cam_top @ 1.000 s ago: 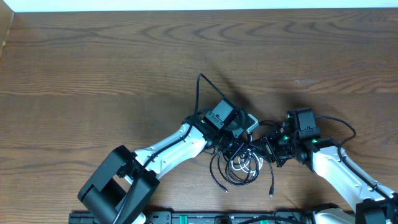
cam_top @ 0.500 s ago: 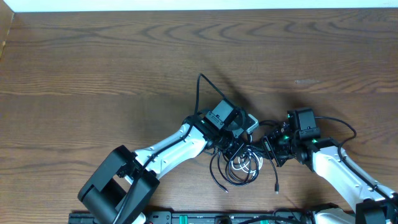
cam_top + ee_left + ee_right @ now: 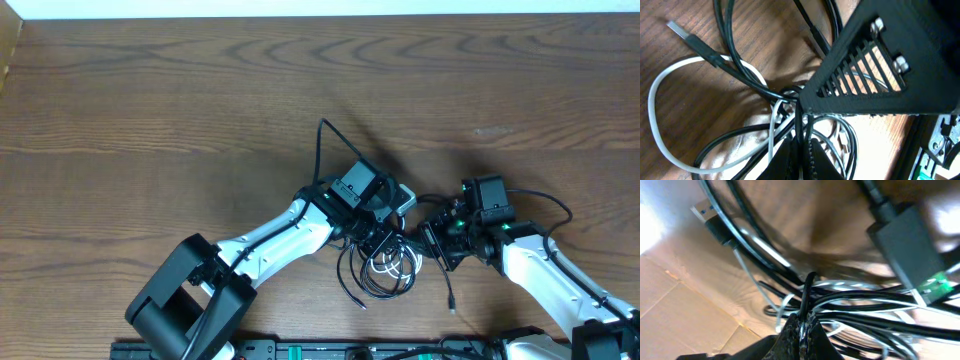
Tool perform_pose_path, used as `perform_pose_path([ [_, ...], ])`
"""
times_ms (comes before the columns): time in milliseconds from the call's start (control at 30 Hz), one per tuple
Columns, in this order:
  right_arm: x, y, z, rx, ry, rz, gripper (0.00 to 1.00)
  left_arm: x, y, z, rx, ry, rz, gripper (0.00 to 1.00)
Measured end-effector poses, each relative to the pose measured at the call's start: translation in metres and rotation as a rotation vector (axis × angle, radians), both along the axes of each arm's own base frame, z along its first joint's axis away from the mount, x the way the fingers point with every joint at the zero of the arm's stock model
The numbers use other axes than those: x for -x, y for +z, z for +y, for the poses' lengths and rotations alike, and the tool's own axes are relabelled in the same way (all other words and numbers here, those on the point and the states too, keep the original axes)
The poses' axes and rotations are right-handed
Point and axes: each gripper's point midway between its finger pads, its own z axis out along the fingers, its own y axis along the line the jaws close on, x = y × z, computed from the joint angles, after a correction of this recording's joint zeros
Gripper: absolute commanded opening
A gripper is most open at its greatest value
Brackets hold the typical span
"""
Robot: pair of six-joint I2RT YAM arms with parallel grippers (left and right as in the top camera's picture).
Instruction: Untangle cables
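While left claw (image 3: 384,241) and right claw (image 3: 433,246) clench black strands, we see the cables (image 3: 386,270) heaped just beside them on the tabletop (image 3: 200,120): black loops, one white, a tail pointing toward us.

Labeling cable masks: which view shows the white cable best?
Left wrist: the white cable shows a big loop, sharp and close. Overhead gives only small white coils among black cables; right wrist, blurred pale strands.
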Motion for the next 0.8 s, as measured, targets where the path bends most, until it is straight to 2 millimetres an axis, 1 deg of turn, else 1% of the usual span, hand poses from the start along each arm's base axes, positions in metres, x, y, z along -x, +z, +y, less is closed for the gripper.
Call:
perform_pose_path([
  [67,0.004,-0.003,-0.002,0.016,0.011,0.009,0.01,0.0,0.0,-0.001,0.004,-0.002,0.0,0.07],
  [367,0.007,-0.011,-0.012,0.095,0.065,-0.024,0.01,-0.005,0.003,-0.003,0.025,0.01,-0.008,0.07],
  [433,0.009,-0.014,-0.017,0.123,0.064,-0.018,0.01,-0.01,0.004,0.001,0.028,0.039,0.007,0.07],
  [533,0.01,-0.017,-0.021,0.155,0.064,-0.019,0.01,-0.026,0.01,0.01,0.04,0.107,0.014,0.07],
  [633,0.011,-0.02,-0.027,0.191,0.063,-0.017,0.01,-0.046,0.034,0.023,0.081,0.184,-0.023,0.07],
  [667,0.01,-0.021,-0.028,0.198,0.062,-0.019,0.01,-0.052,0.045,0.027,0.101,0.204,-0.043,0.08],
  [733,0.01,-0.022,-0.03,0.211,0.06,-0.021,0.01,-0.058,0.067,0.031,0.139,0.229,-0.086,0.08],
  [800,0.009,-0.023,-0.032,0.222,0.058,-0.022,0.01,-0.059,0.089,0.033,0.18,0.238,-0.132,0.07],
])
